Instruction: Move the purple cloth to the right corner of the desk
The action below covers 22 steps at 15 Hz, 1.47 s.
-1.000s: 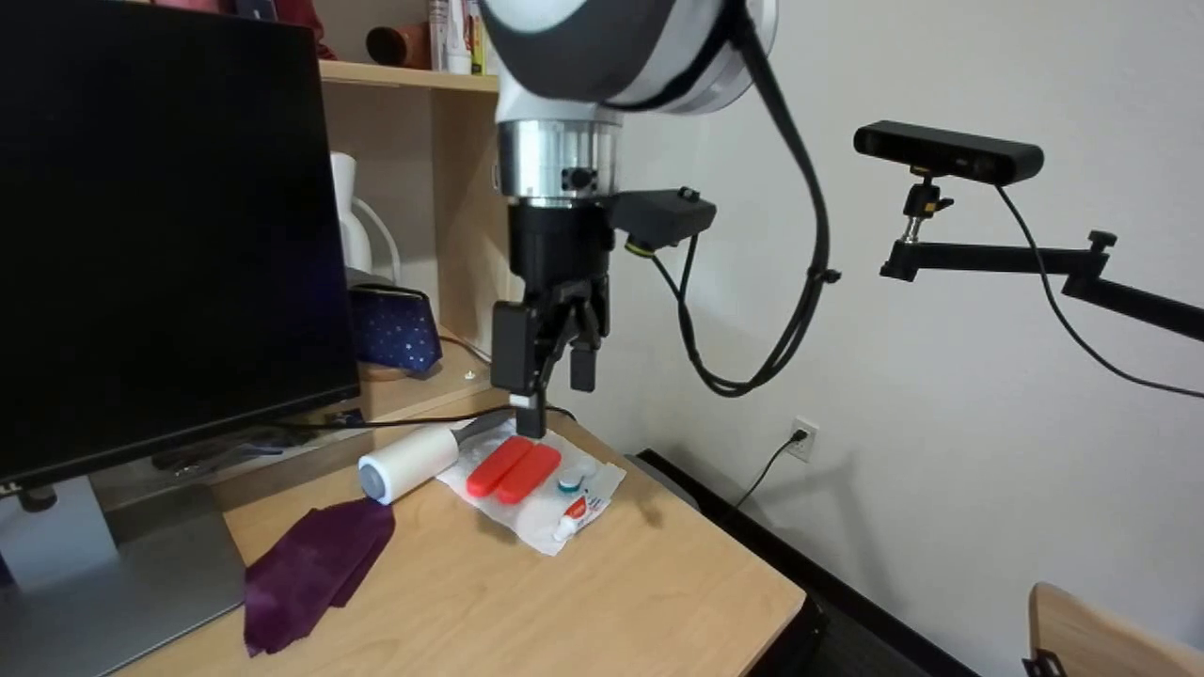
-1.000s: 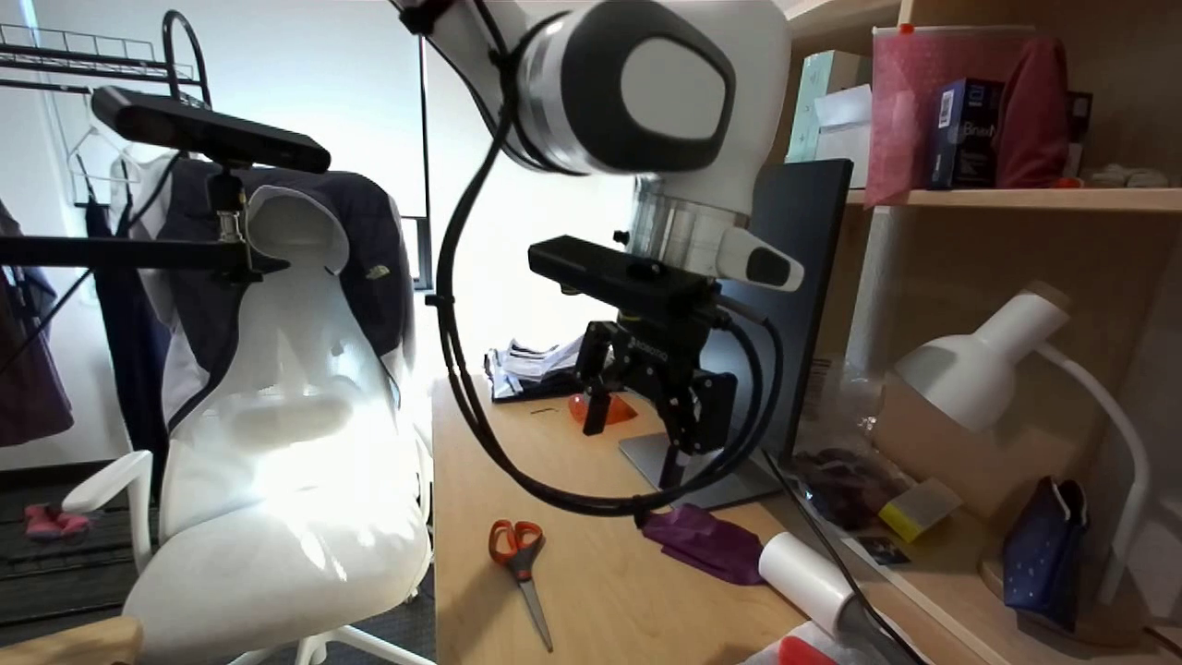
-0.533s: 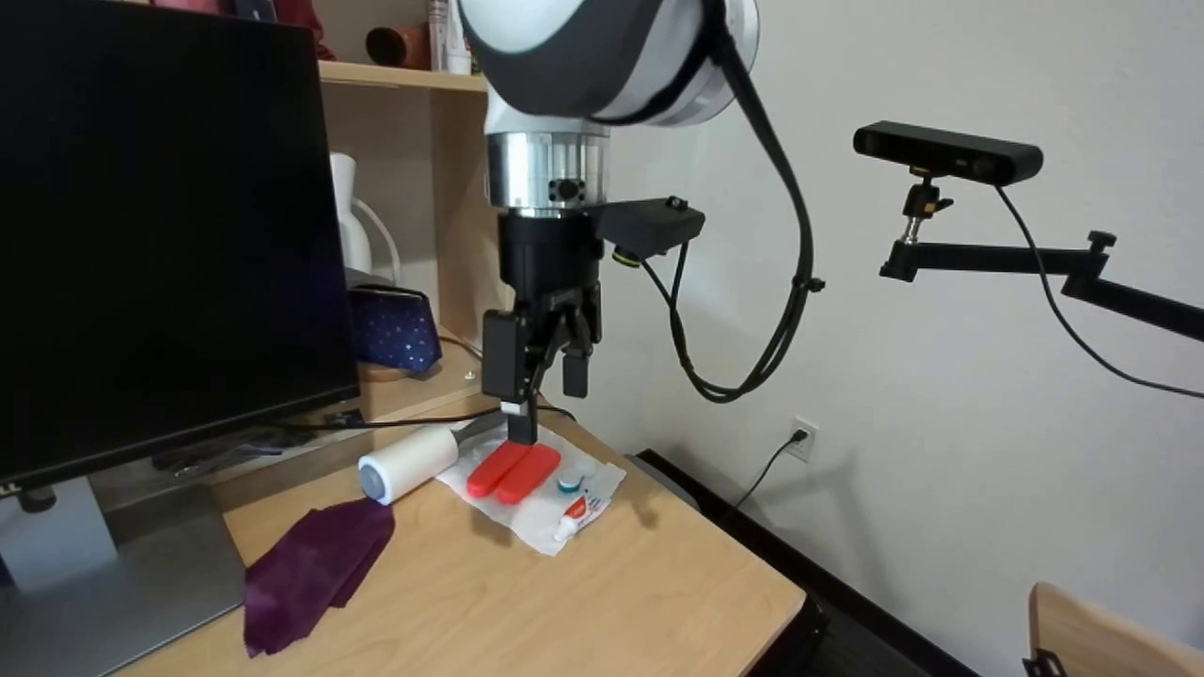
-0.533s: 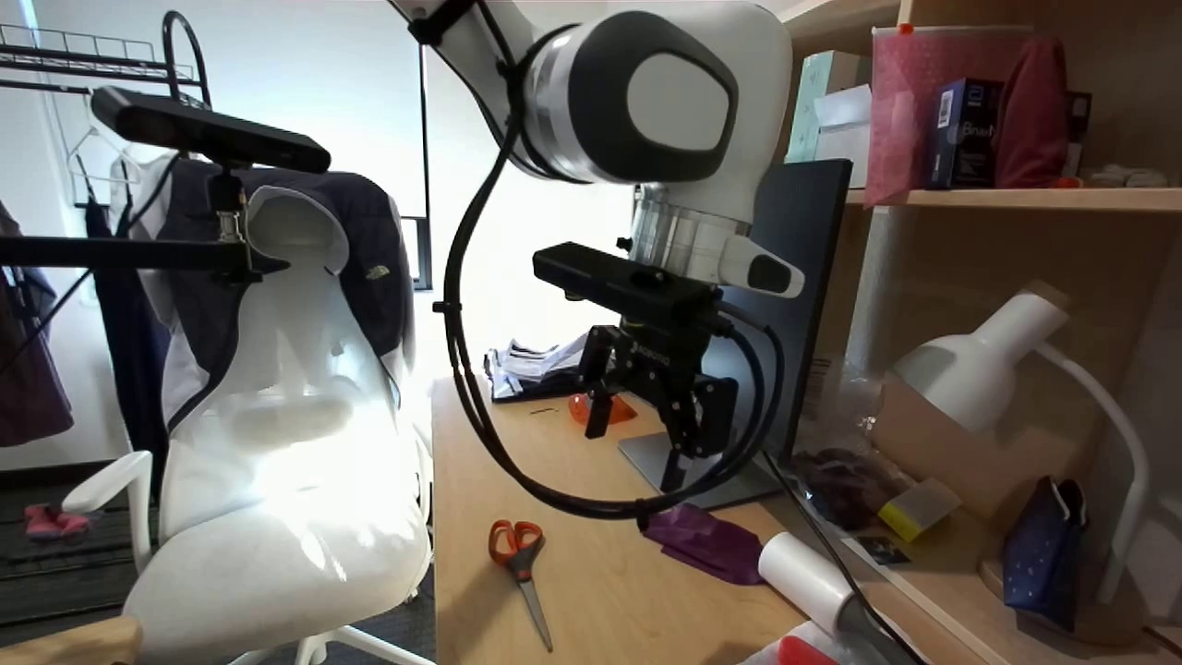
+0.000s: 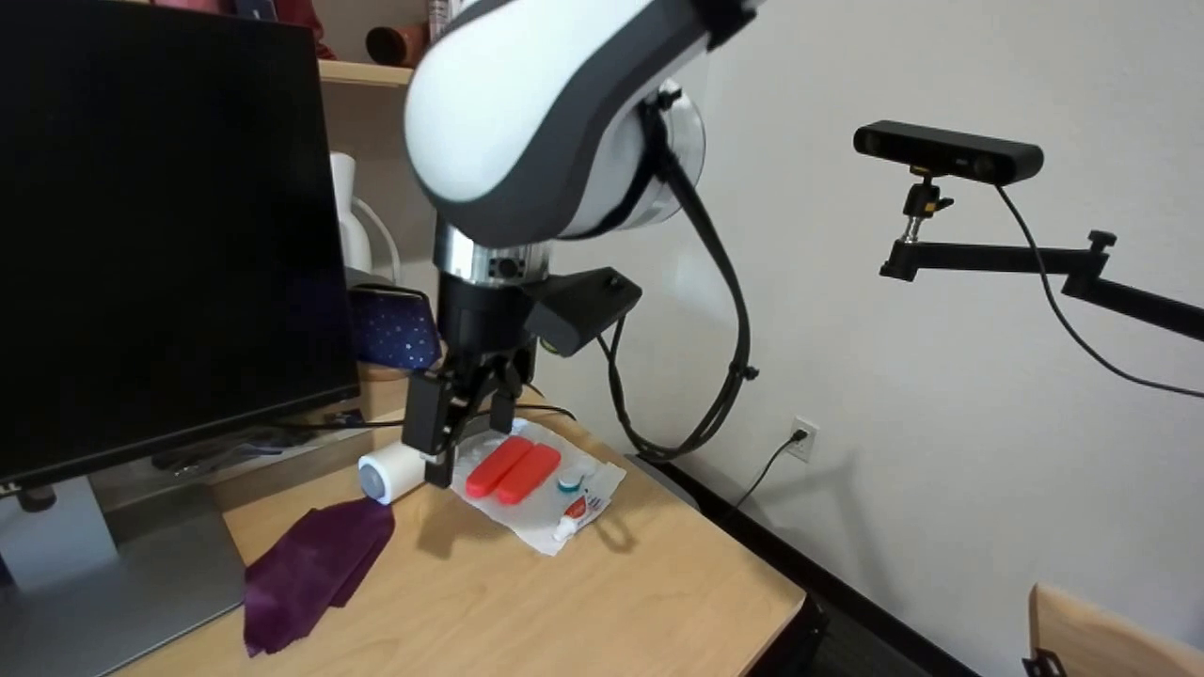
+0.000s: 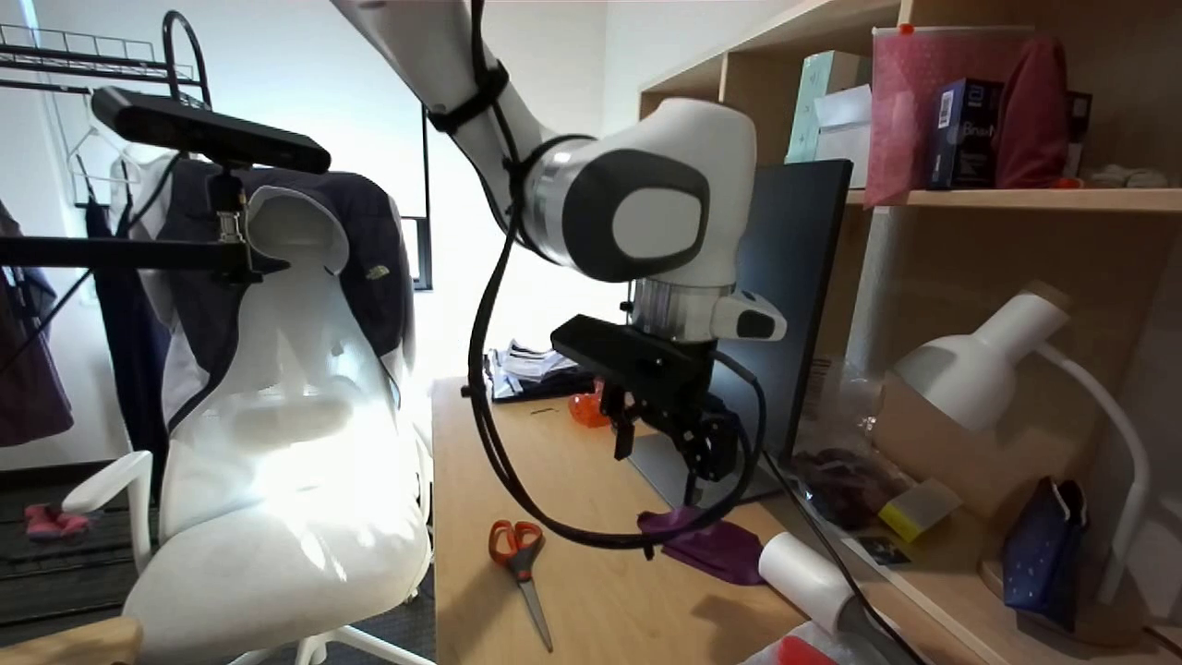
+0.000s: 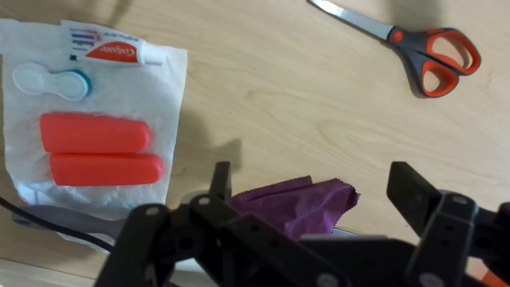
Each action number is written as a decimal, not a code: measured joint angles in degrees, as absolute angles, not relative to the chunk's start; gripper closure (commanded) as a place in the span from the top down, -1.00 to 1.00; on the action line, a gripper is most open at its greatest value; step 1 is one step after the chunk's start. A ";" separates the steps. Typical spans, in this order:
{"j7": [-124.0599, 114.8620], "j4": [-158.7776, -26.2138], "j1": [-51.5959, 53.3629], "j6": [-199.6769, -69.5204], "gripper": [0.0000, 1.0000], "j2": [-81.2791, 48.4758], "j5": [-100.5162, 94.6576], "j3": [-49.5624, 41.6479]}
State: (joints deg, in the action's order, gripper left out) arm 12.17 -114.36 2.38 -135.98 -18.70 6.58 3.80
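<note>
Jaws spread wide, the pincer [image 7: 310, 177] holds nothing; the thin cloth [image 5: 315, 569] lies below it, so pinching too high could catch only air.

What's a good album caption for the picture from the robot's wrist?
Robot's-eye view: open gripper framing a purple cloth, scissors lying on the desk, toothpaste tube on a white sheet.

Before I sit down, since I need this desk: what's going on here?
A robot arm hangs over the desk, its end effector open and holding nothing. The purple cloth, meant for the desk's right corner, lies ungripped beside the white roller. The scissors also lie on the desk, untouched.
</note>
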 measured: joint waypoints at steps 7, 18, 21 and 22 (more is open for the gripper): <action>12.37 -107.24 4.10 -144.77 1.00 -30.90 2.83 6.33; 14.35 -101.12 4.57 -144.63 1.00 -36.65 0.70 7.48; 15.06 -97.18 5.21 -144.85 1.00 -40.37 -1.15 7.70; 15.29 -95.71 5.56 -144.99 1.00 -41.86 -2.22 7.64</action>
